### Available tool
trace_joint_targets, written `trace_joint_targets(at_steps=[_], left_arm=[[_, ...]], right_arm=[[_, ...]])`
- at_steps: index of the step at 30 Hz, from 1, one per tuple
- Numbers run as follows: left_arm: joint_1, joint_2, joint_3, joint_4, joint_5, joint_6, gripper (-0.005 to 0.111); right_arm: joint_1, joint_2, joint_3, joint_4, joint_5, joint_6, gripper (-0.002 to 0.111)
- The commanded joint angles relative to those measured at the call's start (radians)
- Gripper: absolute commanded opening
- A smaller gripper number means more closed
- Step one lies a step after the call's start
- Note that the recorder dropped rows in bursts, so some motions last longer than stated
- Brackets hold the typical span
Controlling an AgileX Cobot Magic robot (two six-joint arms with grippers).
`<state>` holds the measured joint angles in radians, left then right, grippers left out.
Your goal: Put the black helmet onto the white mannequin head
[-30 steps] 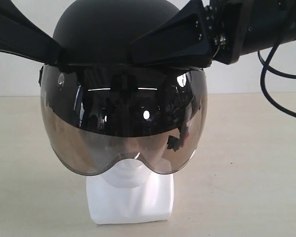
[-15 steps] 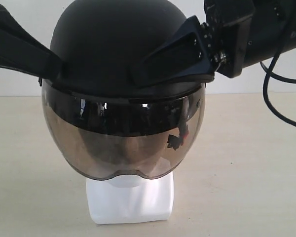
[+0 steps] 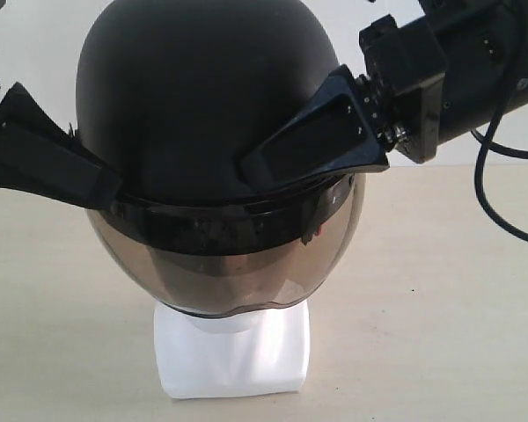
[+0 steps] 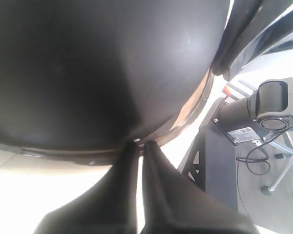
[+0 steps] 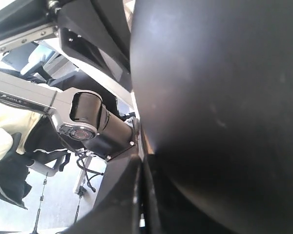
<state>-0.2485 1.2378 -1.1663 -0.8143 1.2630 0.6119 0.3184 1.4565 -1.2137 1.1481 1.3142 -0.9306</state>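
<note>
The matte black helmet (image 3: 202,97) sits low over the white mannequin head (image 3: 233,352). Only the head's neck and squarish base show below the smoke-tinted visor (image 3: 233,268); the face is hidden behind it. My left gripper (image 3: 113,189) is shut on the helmet's rim on the left side, and my right gripper (image 3: 251,167) is shut on the rim on the right. In the left wrist view the helmet shell (image 4: 88,63) fills the upper left of the frame, and the left gripper (image 4: 138,142) pinches its lower edge. In the right wrist view the right gripper (image 5: 142,158) clamps the edge of the shell (image 5: 219,97).
The mannequin stands on a tan table (image 3: 440,308) in front of a white wall. A black cable (image 3: 491,207) loops down from the right arm. Each wrist view shows the opposite arm's joints (image 5: 88,122) and a stand (image 4: 219,156) beyond the helmet.
Both grippers have come down with the helmet. It has sunk and tipped forward over the head, so the chin seen below the visor is now covered.
</note>
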Motion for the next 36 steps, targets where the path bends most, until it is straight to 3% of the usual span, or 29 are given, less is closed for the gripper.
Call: trace_joint_targets(at_steps=[1,8,15,20,21,23,24,26,31,36], left_arm=[[-0.006,0.015,0.016,0.048,-0.042,0.009,0.004],[-0.006,-0.003,0.014,0.048,-0.051,0.009,0.004],[0.023,-0.091,-0.004,0.092,-0.121,-0.042,0.004],[0.065,-0.125,-0.004,0.101,-0.174,-0.067,0.004],[0.071,-0.126,-0.004,0.101,-0.176,-0.070,0.004],[0.091,-0.126,-0.004,0.106,-0.197,-0.082,0.004],[0.107,-0.126,-0.004,0.122,-0.221,-0.123,0.004],[0.128,-0.126,-0.004,0.133,-0.228,-0.130,0.004],[0.138,-0.120,-0.004,0.166,-0.339,-0.183,0.004],[0.138,-0.019,-0.004,0.417,-0.461,-0.410,0.004]], right_arm=[[-0.027,0.042,0.016,-0.118,-0.093,0.005,0.000],[-0.029,0.038,0.014,-0.028,-0.156,-0.018,0.000],[-0.029,-0.047,0.014,0.011,-0.400,-0.005,0.000],[-0.029,-0.139,0.014,-0.076,-0.596,0.079,0.001],[-0.031,-0.158,0.014,-0.111,-0.633,0.087,0.002],[-0.085,-0.181,0.014,-0.234,-0.662,0.183,0.017],[-0.157,-0.173,0.014,-0.267,-0.637,0.243,0.033],[-0.236,-0.139,0.016,-0.256,-0.629,0.251,0.042],[-0.248,0.024,0.016,-0.189,-0.658,0.205,0.024],[-0.216,0.159,0.016,-0.002,-0.605,0.019,0.022]])
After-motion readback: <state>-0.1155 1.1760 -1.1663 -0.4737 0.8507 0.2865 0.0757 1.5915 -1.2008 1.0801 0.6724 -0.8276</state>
